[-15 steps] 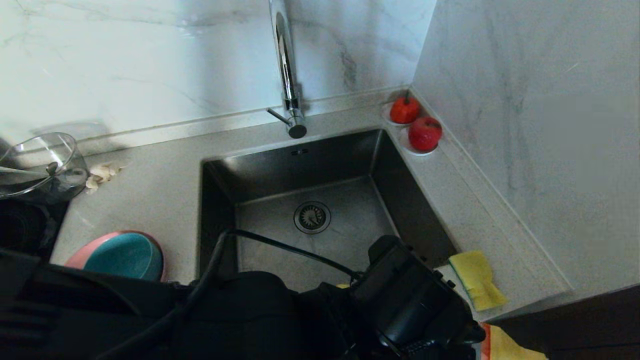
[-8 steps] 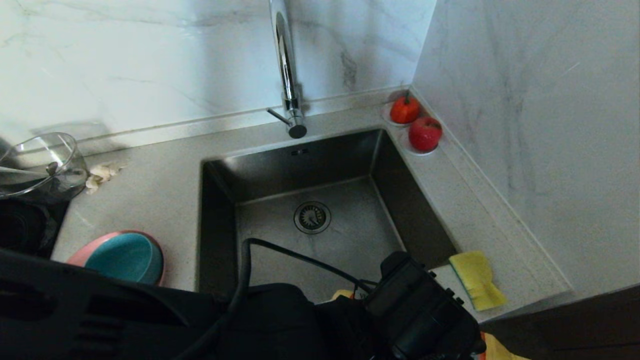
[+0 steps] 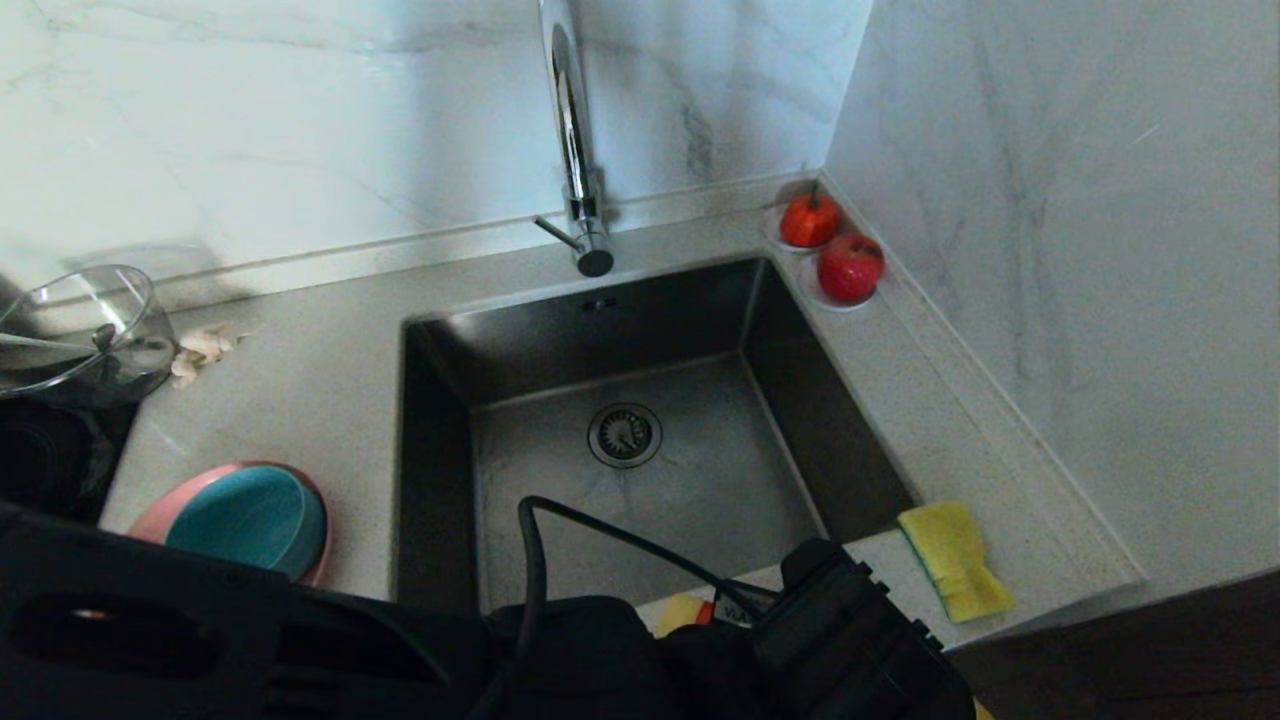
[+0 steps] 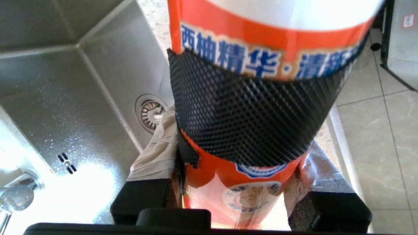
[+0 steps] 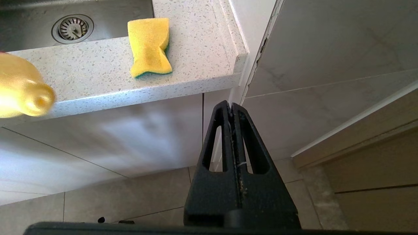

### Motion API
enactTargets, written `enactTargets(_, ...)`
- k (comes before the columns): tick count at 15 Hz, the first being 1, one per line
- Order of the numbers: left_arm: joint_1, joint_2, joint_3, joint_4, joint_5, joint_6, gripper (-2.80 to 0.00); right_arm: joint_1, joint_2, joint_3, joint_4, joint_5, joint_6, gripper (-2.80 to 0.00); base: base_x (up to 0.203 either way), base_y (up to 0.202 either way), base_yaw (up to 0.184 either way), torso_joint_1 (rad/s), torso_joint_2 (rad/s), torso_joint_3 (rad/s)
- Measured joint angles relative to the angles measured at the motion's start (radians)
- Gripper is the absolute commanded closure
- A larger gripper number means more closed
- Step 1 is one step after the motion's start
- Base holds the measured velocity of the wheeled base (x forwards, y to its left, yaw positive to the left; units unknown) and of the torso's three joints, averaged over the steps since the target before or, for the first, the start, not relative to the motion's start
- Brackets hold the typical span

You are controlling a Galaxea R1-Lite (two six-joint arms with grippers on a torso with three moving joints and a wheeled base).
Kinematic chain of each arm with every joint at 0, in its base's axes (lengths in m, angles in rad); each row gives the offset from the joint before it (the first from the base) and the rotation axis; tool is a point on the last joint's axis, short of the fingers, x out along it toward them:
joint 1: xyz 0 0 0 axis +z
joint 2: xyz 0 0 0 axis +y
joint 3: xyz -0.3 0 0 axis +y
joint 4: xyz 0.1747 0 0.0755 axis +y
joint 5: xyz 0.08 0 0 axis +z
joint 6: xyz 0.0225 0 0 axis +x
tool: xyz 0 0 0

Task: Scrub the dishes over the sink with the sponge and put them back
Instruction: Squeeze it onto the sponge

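Holding: left end effector is clenched round an orange-and-white detergent bottle, its padded fingers pressed to either side of the label; the bottle's yellow cap end pokes out past the table's front edge.
Right end effector: clamped tight on nothing, hanging low in front of the cabinet, below the table edge; idle by the look of it.
Sponge: lying flat on the table, yellow face up, untouched; just beyond the left end effector on its outer side, above and ahead of the right one.
Dishes: teal bowl sits nested on the pink plate on the table, well off to the far side of the left arm from the sponge; no chopsticks can be made out.
Sink: steel basin wet with droplets and bare down to the drain strainer, tap standing over its back rim, directly ahead of the left end effector.
Progress: early, as I judge it; nothing has been scrubbed, the sponge is not picked up and no dish is over the sink.
Left to do: deal with the bottle, take the sponge, scrub plate, bowl and chopsticks over the basin, return them.
Head view only: bowl, plate, glass jug, red fruit on saucers.
Left wrist view only: the grip on the bottle and its label.
Right wrist view only: the shut right fingers, the sponge's dark green underside edge.
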Motion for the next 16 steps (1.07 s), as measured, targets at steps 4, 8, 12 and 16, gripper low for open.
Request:
enactTargets(4, -0.003, 0.018, -0.001, 0.0, 0.004, -0.003, 0.0, 0.0, 0.0, -0.001, 0.0, 0.0, 0.0, 0.0, 0.0, 0.0, 0.0, 0.0, 0.0, 0.0)
enactTargets(8, -0.003, 0.03, 0.003, 0.0, 0.018, -0.003, 0.0, 0.0, 0.0, -0.001, 0.0, 0.0, 0.0, 0.0, 0.0, 0.0, 0.0, 0.0, 0.0, 0.0)
enactTargets(12, -0.003, 0.05, -0.012, 0.001, 0.037, -0.003, 0.0, 0.0, 0.0, -0.001, 0.0, 0.0, 0.0, 0.0, 0.0, 0.0, 0.0, 0.0, 0.0, 0.0)
enactTargets(16, -0.003, 0.07, -0.04, 0.001, 0.038, -0.012, 0.0, 0.0, 0.0, -0.001, 0.0, 0.0, 0.0, 0.0, 0.0, 0.0, 0.0, 0.0, 0.0, 0.0)
